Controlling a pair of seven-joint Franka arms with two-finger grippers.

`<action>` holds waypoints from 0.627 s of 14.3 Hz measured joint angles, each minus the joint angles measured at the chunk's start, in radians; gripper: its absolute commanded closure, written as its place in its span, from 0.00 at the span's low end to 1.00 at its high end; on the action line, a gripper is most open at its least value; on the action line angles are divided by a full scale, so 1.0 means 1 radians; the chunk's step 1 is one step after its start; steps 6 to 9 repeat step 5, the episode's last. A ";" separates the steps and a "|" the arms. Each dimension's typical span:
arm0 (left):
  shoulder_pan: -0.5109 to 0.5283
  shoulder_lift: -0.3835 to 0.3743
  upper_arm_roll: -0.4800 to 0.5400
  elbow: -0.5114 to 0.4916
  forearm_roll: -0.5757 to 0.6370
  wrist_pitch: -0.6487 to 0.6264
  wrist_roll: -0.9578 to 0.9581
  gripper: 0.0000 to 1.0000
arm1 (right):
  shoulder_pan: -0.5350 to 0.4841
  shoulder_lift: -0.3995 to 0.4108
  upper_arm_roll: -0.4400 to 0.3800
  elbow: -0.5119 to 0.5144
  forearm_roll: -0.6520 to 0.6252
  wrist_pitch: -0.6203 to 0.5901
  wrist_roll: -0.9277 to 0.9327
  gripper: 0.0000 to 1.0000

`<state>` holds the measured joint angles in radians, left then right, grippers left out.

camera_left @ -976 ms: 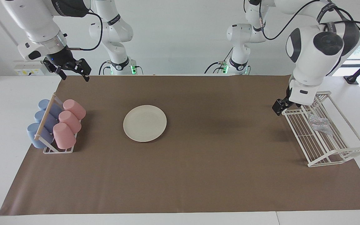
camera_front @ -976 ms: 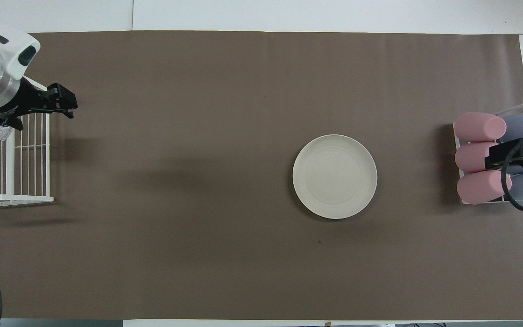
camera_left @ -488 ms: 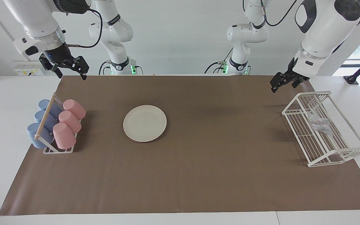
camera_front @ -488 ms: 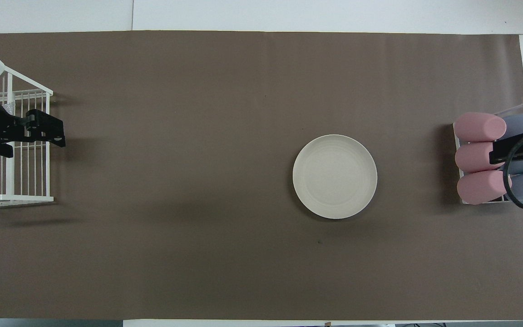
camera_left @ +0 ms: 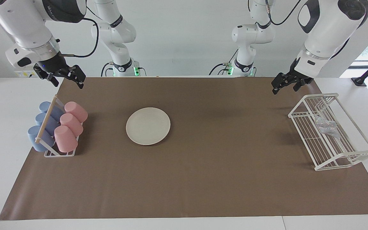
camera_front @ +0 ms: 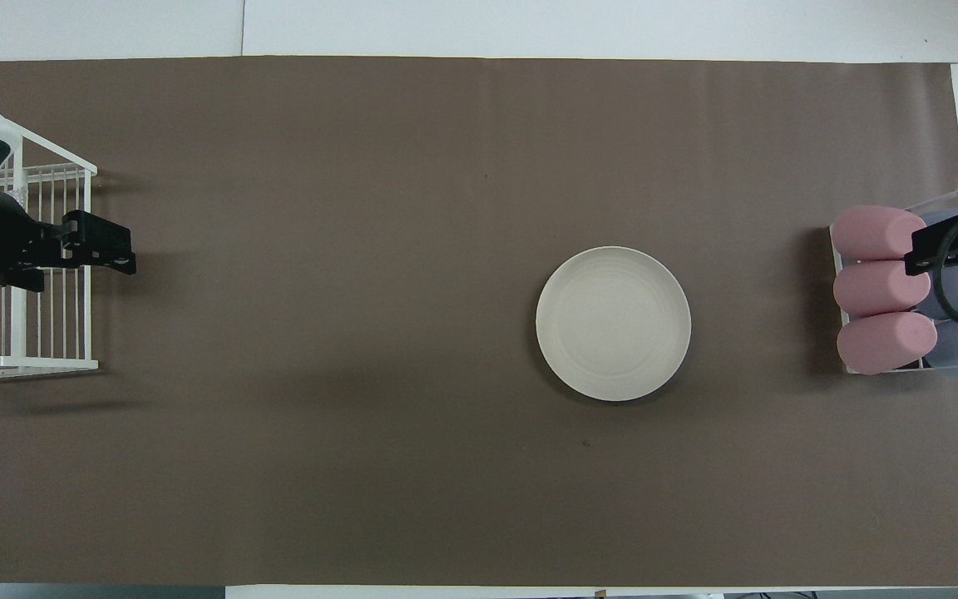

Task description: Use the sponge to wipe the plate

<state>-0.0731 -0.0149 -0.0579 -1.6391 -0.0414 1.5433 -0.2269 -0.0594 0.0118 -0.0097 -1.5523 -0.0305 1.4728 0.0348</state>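
With the left gripper (camera_left: 284,85) and right gripper (camera_left: 65,76) both spread and empty, the sponge (camera_left: 327,126) lying in the wire rack (camera_left: 347,156) could snag on its bars when grasped.

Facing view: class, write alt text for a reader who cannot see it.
A cream plate lies bare on a brown mat; the sponge sits in a white wire rack. Both grippers, left and right, hang open and empty.

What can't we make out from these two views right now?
- Sponge: lies in the white wire rack; overhead view hides nearly all of it under the left arm.
- Blue cups: facing view, partly covered by the pink cups; overhead, the right gripper and its cable cover them.
- White wire rack: overhead, cut off by the frame edge.
- Plate: any dirt too small to tell.
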 measured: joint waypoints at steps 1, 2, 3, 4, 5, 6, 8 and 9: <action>0.000 -0.007 0.000 0.000 0.000 -0.020 0.000 0.00 | 0.000 0.001 0.000 0.005 0.000 0.000 0.000 0.00; 0.000 -0.014 0.000 -0.001 0.000 -0.026 0.000 0.00 | 0.000 -0.001 0.000 0.011 0.000 0.000 0.000 0.00; 0.000 -0.019 0.000 -0.003 0.000 -0.027 0.000 0.00 | 0.000 -0.006 0.000 0.017 0.000 -0.002 0.000 0.00; 0.000 -0.022 0.000 -0.004 0.000 -0.027 0.000 0.00 | 0.000 -0.012 0.000 0.020 0.000 -0.010 0.000 0.00; 0.000 -0.023 0.000 -0.005 0.000 -0.027 0.000 0.00 | 0.000 -0.018 0.001 0.021 0.000 -0.015 0.000 0.00; 0.000 -0.023 0.000 -0.005 0.000 -0.027 0.000 0.00 | 0.000 -0.018 0.001 0.021 0.000 -0.015 0.000 0.00; 0.000 -0.023 0.000 -0.005 0.000 -0.027 0.000 0.00 | 0.000 -0.018 0.001 0.021 0.000 -0.015 0.000 0.00; 0.000 -0.023 0.000 -0.005 0.000 -0.027 0.000 0.00 | 0.000 -0.018 0.001 0.021 0.000 -0.015 0.000 0.00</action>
